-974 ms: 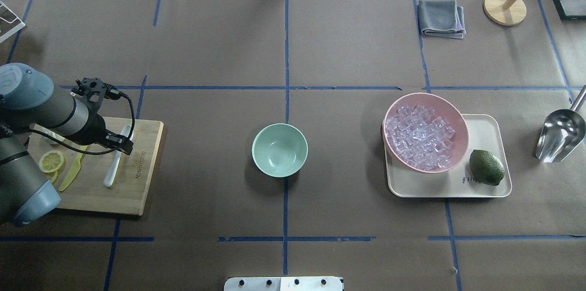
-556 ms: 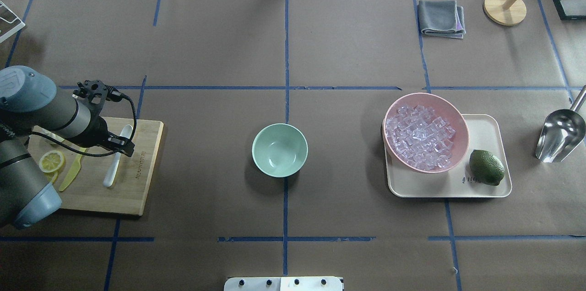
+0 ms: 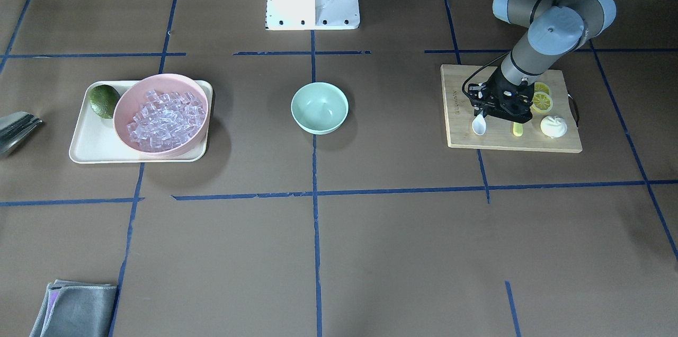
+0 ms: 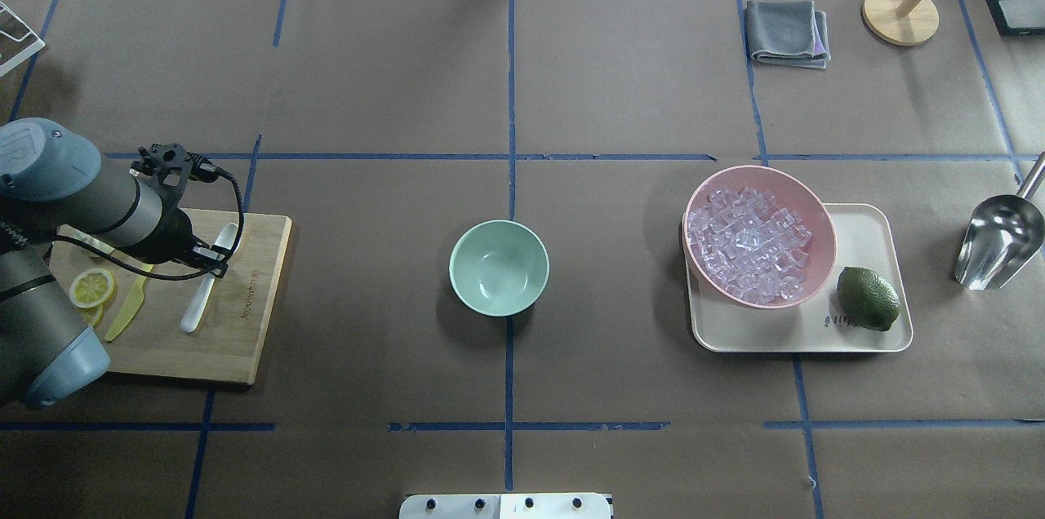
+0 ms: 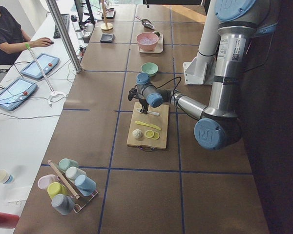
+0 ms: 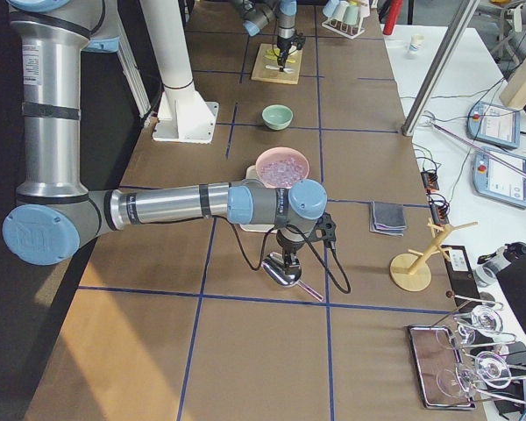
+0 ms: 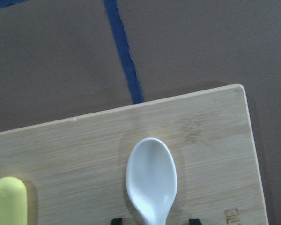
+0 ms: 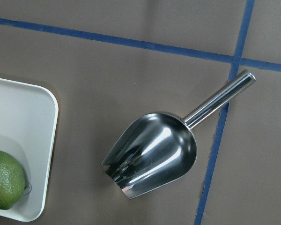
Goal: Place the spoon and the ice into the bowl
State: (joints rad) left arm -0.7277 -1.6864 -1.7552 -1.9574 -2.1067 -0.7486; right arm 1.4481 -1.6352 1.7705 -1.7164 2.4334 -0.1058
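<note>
The white spoon point(image 4: 206, 282) lies on the wooden cutting board point(image 4: 245, 339) at the table's left. My left gripper point(image 4: 214, 259) is low over it and closing, with its fingertips point(image 7: 193, 220) on either side of the neck just behind the scoop point(image 7: 151, 180). The mint-green bowl point(image 4: 499, 268) stands empty at the table's middle. The ice point(image 4: 749, 246) fills the pink bowl point(image 4: 763, 170) on the right. My right gripper point(image 6: 287, 259) hovers over a metal scoop point(image 8: 154, 154); I cannot tell whether it is open or shut.
A yellow-green knife point(image 4: 126, 311) and lemon slices point(image 4: 91, 287) share the board. The pink bowl and an avocado point(image 4: 868, 299) sit on a cream tray point(image 4: 869, 225). A grey cloth point(image 4: 788, 33) and a wooden stand point(image 4: 900, 13) are at the back right.
My left gripper has shifted slightly over the spoon, and the spoon's handle end has swung a little to the left on the board. Nothing else has moved.
</note>
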